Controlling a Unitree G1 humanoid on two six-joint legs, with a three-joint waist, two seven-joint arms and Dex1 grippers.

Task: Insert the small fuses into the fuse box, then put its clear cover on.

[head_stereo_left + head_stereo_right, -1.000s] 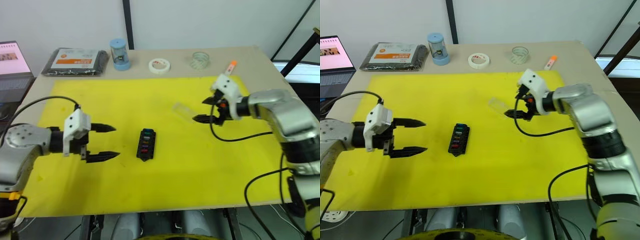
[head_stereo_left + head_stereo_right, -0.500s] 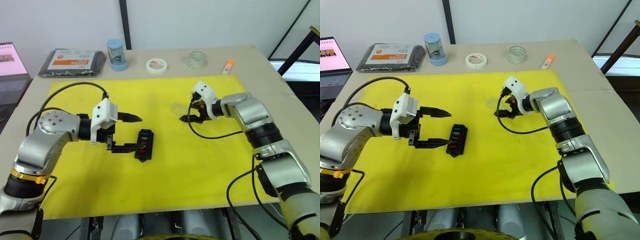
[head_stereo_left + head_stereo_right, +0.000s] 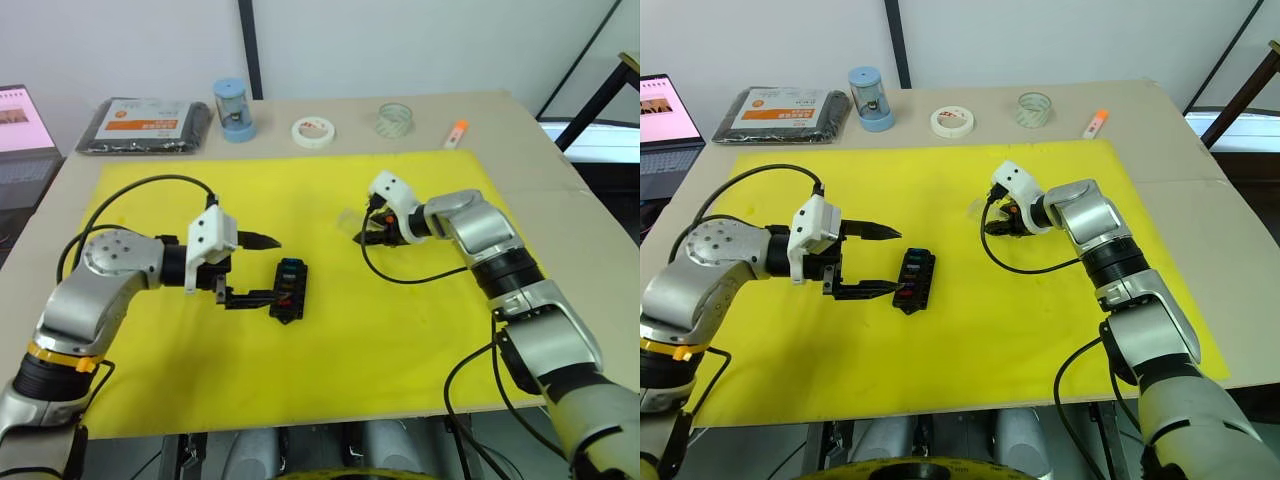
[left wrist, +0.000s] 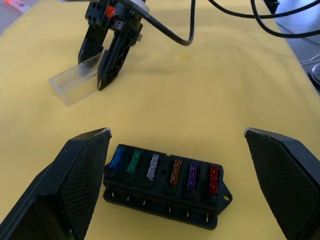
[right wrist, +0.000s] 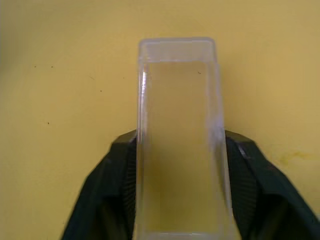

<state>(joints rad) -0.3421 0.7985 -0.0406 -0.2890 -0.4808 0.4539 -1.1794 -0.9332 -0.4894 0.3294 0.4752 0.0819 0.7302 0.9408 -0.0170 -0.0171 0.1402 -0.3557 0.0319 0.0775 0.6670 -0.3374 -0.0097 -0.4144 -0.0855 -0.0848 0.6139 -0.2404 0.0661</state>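
Behind the yellow mat: orange-labelled black packet, writing unreadable.

Clear cover: glassy transparent plastic, smooth. Fuse box: matt black plastic; small fuses translucent coloured plastic. Left gripper fingers: black, finely textured. Yellow mat: matt.

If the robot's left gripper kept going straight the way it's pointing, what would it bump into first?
Probably the fuse box. The left gripper is open, and the box, with its small fuses in the slots, sits between its two fingers just ahead. The clear cover lies farther on.
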